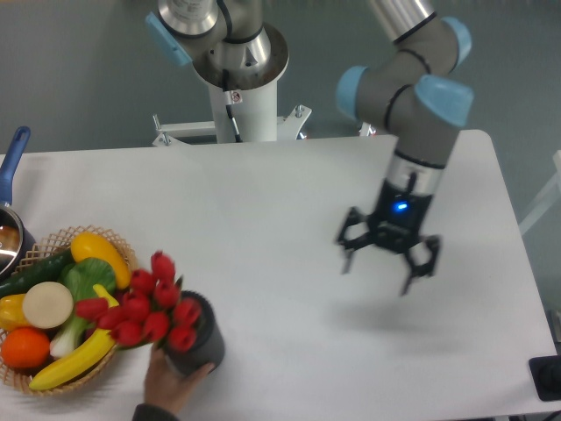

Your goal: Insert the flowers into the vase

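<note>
Fixed cam: gripper [388, 261] is hanging above the right half of the table [289, 202], fingers spread wide and holding nothing, pointing down at the surface, its shadow lying just below it on the tabletop. Plenty of bare white surface around it; the table's right edge is sitting well to its right, the near edge below it. The vase [198, 345] is standing near the front-left of the table, close to the near edge, tipped slightly. The flowers [145, 303] are sitting in its mouth, the red heads spilling out to the left and up, so the bunch's long axis is running from the vase toward the upper left, leaning over the basket [53, 326]. A hand [172, 388] is reaching in from the near edge and touching the vase's base. The basket of fruit and vegetables is just left of the vase, the tulip heads overlapping its rim. A pot with a blue handle [12, 197] is poking in at the far-left edge. A small red-and-white sticker is showing on the robot's base column [237, 92], too small to read.
</note>
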### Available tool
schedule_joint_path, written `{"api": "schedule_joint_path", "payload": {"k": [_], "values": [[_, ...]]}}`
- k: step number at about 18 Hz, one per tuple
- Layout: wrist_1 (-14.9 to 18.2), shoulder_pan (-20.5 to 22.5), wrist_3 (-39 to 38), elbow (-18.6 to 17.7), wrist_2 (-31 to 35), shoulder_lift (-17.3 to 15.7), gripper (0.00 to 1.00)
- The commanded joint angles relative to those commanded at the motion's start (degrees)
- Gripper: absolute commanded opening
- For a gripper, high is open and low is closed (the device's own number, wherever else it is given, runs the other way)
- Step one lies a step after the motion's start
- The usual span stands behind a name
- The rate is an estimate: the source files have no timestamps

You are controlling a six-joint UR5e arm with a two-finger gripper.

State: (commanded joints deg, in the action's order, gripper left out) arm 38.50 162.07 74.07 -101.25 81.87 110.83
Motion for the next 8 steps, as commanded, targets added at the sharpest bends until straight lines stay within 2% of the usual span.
{"api": "schedule_joint_path", "payload": {"k": [8], "values": [[0.44, -0.26, 0.38, -1.58, 2.15, -0.44, 1.00]]}}
